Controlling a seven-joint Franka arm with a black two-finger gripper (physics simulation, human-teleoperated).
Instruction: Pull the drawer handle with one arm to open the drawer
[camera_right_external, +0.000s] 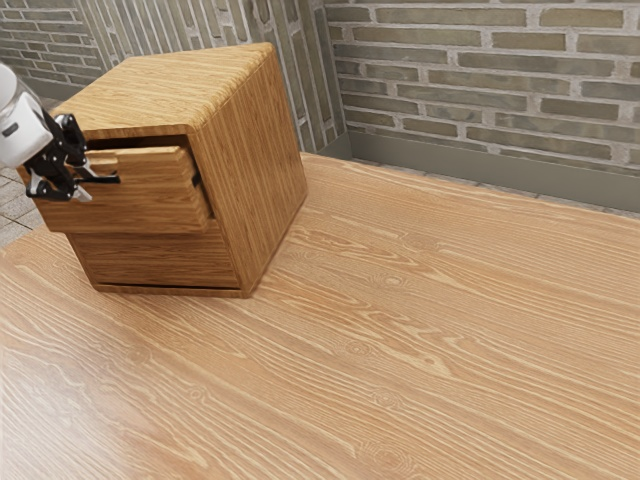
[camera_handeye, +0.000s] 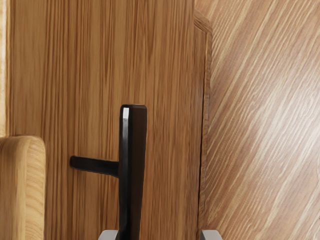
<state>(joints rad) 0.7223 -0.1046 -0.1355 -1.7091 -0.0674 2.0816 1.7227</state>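
Top drawer (camera_right_external: 125, 200) partly out. Gripper (camera_right_external: 85, 172) at cabinet's (camera_right_external: 250, 170) 9 o'clock, fingers spread, handle (camera_handeye: 132, 170) between, unclamped. Best pull straight toward 8 o'clock.

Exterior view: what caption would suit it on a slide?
Black gripper at the handle of the partly pulled-out upper drawer of a wooden cabinet on a wooden table.

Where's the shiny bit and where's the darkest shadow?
Exterior view: darkest in the gap above the drawer; the table gleams softly. Wrist view: a white glint on the black handle's end, pale streaks of sheen across the table.
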